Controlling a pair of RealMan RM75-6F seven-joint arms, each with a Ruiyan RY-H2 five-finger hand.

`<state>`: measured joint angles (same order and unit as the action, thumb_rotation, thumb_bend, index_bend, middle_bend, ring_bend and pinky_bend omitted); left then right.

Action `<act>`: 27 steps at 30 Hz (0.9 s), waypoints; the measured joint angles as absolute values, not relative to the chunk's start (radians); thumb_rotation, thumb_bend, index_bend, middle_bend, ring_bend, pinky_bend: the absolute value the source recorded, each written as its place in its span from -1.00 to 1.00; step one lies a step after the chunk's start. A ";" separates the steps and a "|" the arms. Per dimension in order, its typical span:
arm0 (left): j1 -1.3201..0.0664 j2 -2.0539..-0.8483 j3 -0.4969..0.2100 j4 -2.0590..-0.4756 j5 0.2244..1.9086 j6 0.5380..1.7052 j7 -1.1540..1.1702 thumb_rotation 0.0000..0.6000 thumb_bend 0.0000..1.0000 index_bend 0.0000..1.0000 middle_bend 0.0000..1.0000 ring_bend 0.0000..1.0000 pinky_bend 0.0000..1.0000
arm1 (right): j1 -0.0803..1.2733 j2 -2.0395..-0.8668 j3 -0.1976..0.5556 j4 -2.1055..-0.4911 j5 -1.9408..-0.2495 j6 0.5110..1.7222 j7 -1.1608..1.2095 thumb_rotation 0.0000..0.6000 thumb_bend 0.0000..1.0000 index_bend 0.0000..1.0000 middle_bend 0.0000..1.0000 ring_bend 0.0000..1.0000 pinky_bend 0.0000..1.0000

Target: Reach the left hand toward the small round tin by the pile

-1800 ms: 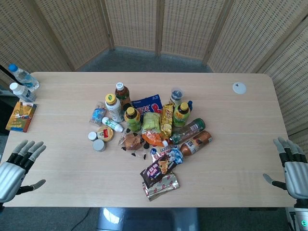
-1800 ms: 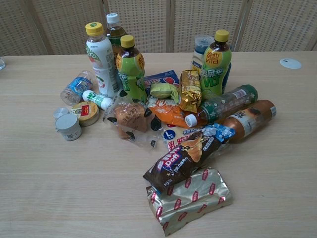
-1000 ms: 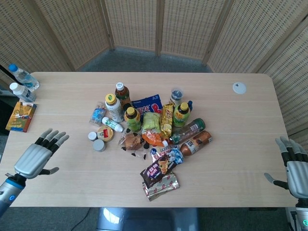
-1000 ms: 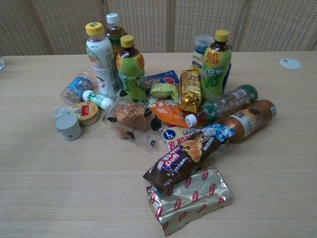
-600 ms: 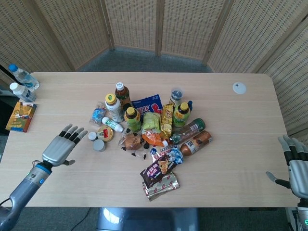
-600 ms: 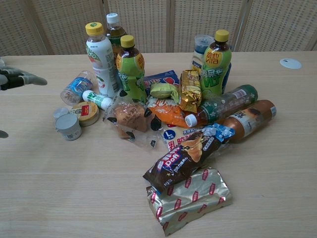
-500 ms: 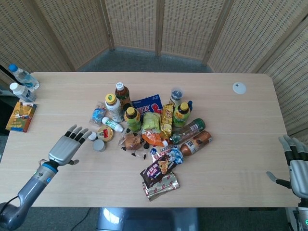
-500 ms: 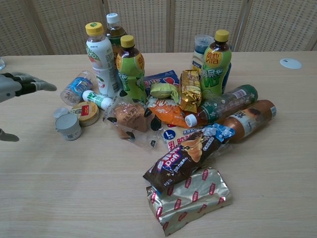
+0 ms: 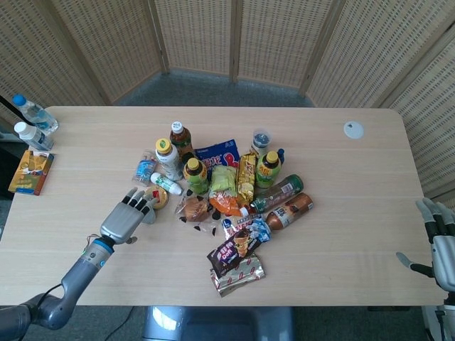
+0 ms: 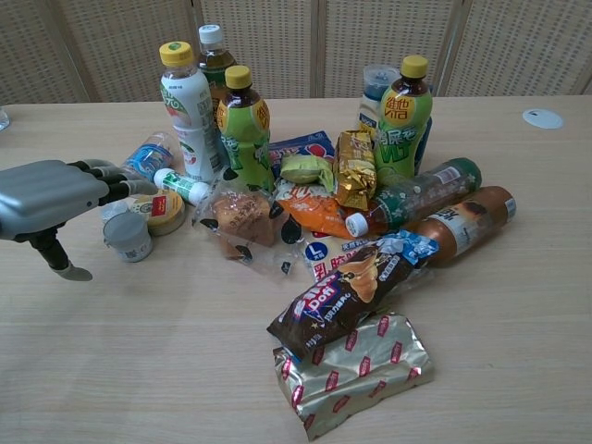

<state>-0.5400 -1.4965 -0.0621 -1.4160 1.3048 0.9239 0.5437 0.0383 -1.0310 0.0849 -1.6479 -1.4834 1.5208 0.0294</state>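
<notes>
The small round tin [image 10: 163,212], flat with a yellow rim and a red label, lies at the left edge of the pile; in the head view this tin [image 9: 159,199] peeks out just past my fingertips. My left hand [image 10: 51,196] hovers with fingers spread and stretched over the tin's left side, holding nothing. From above, the left hand [image 9: 125,219] covers the spot just left of the tin. A small grey can [image 10: 128,237] stands under the hand's thumb side. My right hand [image 9: 441,245] stays open at the table's right edge.
The pile holds upright drink bottles [image 10: 190,111], lying bottles [image 10: 462,222] and snack bags [image 10: 347,291]. Two water bottles [image 9: 32,112] and a colourful packet [image 9: 32,172] sit at the far left. A white disc [image 9: 353,129] lies at the far right.
My left hand has travelled from the table's left front edge forward and rightward until its fingers are over the tin. The right hand has hardly moved.
</notes>
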 measured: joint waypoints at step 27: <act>-0.572 -1.637 -0.039 -1.258 1.246 0.959 0.596 1.00 -1.00 -0.32 -0.42 -0.53 -0.45 | 0.041 -1.037 0.085 -1.639 -1.478 1.513 0.031 0.95 -1.00 -1.00 -1.00 -1.00 -1.00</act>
